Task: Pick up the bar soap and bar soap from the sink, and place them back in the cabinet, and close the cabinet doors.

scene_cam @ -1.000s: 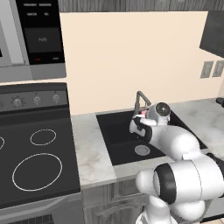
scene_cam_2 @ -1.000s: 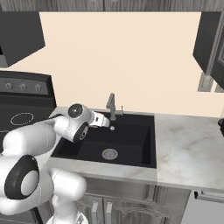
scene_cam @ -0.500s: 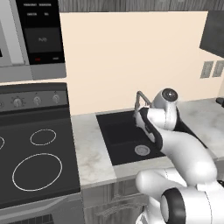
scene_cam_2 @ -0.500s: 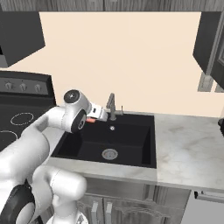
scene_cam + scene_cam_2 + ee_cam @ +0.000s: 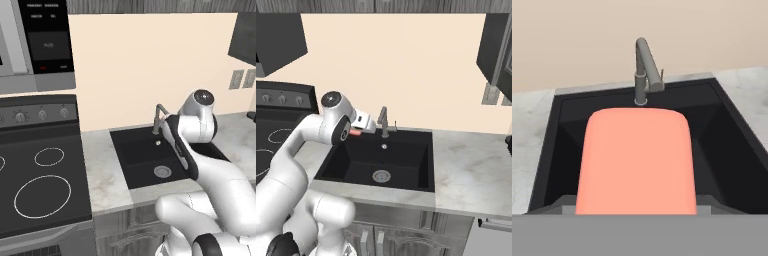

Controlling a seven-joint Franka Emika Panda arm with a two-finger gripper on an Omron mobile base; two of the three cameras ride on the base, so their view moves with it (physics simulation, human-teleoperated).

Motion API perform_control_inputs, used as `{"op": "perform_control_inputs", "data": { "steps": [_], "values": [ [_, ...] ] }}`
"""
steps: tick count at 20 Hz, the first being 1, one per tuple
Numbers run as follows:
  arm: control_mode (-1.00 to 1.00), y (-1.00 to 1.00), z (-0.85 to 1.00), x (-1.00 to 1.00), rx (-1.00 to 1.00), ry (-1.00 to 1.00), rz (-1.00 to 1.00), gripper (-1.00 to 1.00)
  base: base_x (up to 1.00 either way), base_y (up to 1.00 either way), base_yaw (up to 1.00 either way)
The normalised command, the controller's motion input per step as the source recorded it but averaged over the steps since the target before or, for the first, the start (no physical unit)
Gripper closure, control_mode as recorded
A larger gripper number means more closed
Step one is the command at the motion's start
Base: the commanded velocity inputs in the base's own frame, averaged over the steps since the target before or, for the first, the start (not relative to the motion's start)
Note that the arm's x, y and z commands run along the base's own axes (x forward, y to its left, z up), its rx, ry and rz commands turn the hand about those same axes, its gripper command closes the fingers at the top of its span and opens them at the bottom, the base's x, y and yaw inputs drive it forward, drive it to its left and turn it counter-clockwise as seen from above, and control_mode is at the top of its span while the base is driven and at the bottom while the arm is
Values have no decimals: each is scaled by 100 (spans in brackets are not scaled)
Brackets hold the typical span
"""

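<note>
Between the jaws I see a bar soap (image 5: pixel 634 162), clenched and blocking most of the hand view; the fingertips themselves are hidden behind it. From the right base view my gripper (image 5: pixel 358 131) hangs above the sink's (image 5: pixel 421 172) left rear, near the faucet (image 5: pixel 383 121). Only a red sliver of soap shows there. Drain (image 5: pixel 381 175) lies below.

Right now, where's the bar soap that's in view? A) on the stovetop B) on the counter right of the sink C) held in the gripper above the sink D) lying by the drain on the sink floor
C: the hand view has the bar soap right at the gripper, filling the foreground over the black sink, and the right base view shows its salmon edge at the gripper, above the basin.
</note>
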Motion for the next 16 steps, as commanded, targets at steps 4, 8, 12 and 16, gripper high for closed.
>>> {"op": "perform_control_inputs", "data": {
  "steps": [4,8,12,16],
  "values": [
    [-100,0,32,-30,0,0,3,100,0,0,0],
    [-100,0,10,-33,0,0,4,100,0,0,0],
    [-100,0,0,-43,0,0,6,100,0,0,0],
    [-100,0,0,-46,0,0,7,100,0,0,0]
  ]
}}
